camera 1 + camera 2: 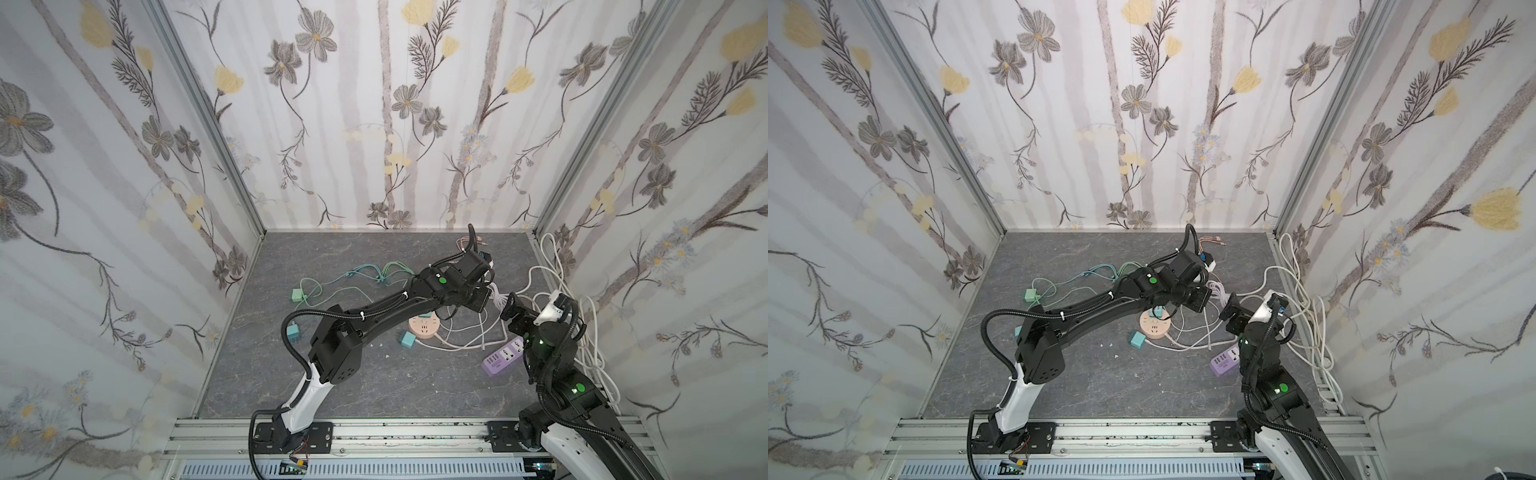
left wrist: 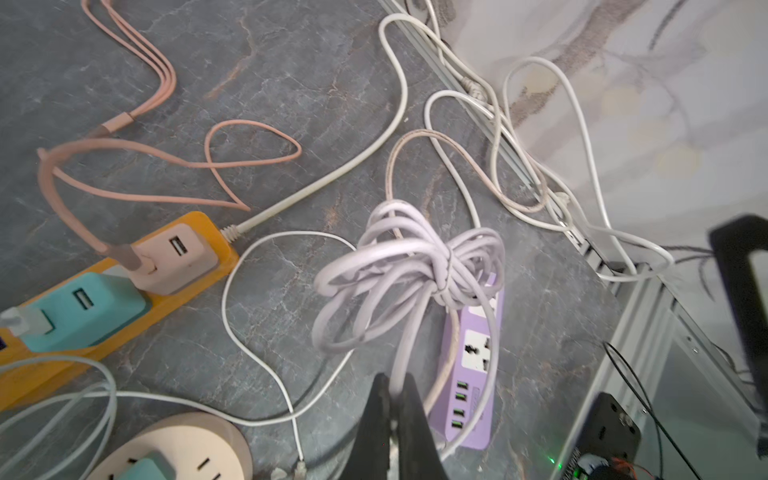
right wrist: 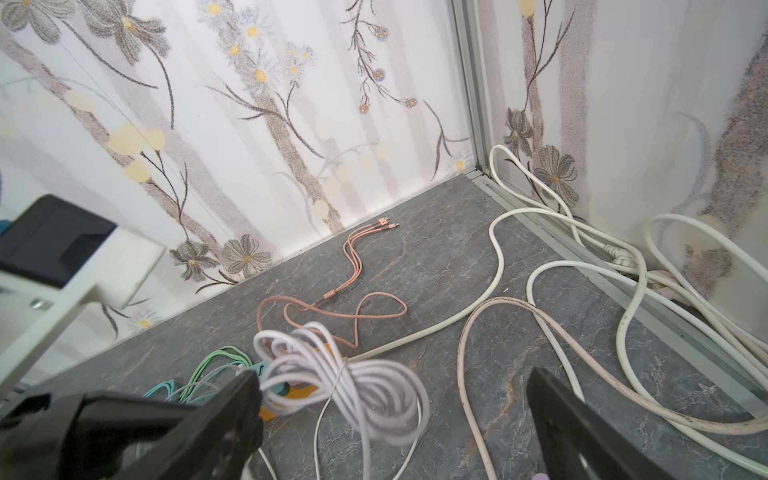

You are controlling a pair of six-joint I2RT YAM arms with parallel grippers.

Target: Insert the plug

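My left gripper (image 2: 395,379) is shut on a lilac cable, and its tied bundle (image 2: 409,270) hangs in the air just beyond the fingertips. The plug itself does not show clearly; the jaws hide the cable's end. In both top views this gripper (image 1: 483,298) reaches across to the right half of the table. The lilac power strip (image 2: 478,374) lies on the table beneath the bundle. My right gripper (image 3: 395,401) stands open close by, with the bundle (image 3: 345,386) hanging between its spread fingers (image 3: 232,409) without touching them.
An orange power strip (image 2: 124,307) carries a teal and a pink charger. A round peach socket (image 1: 424,328) lies mid-table with a teal plug (image 1: 408,339) beside it. White cables (image 3: 623,332) pile along the right wall. A pink multi-head cable (image 3: 353,286) lies near the back wall.
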